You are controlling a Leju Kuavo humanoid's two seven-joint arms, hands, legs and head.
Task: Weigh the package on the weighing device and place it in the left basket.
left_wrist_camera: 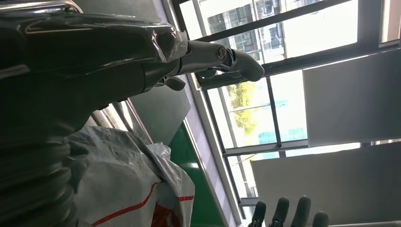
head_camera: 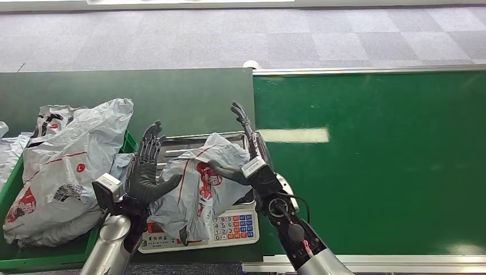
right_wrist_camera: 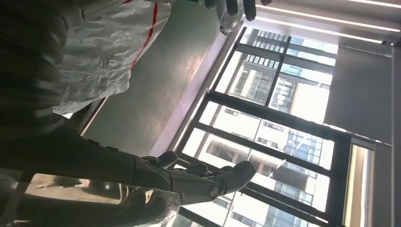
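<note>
A grey plastic courier package (head_camera: 198, 183) with red markings lies crumpled on the steel pan of the weighing scale (head_camera: 189, 143), spilling over the near edge so that it hides part of the scale's front panel; the keypad (head_camera: 233, 226) with its blue, red and white keys shows just to the right of the overhang. The robot has a hand on each side of the bag. Its left hand (head_camera: 146, 169) stands upright at the package's left edge, fingers (head_camera: 151, 140) spread and pointing away, thumb held over the plastic – open, palm not pressed against the bag. Its right hand (head_camera: 252, 152) stands at the package's right edge, fingers straight and pointing to the far side, thumb held over the grey plastic – also open and not pressed against the bag. So the package lies free between two open hands, resting on the pan. From the left wrist camera the same bag (left_wrist_camera: 127, 189) shows close under that hand, with the other hand's dark fingertips (left_wrist_camera: 302, 210) beyond it.

To the left, the green basket (head_camera: 11, 189) is heaped with more grey courier bags (head_camera: 69, 166), the top one bulging well above the rim and leaning toward the scale. The scale sits on a dark green tabletop (head_camera: 172, 97); to the right runs a brighter green conveyor belt (head_camera: 390, 160) with a metal frame, and grey carpet tiles (head_camera: 286, 34) lie beyond
</note>
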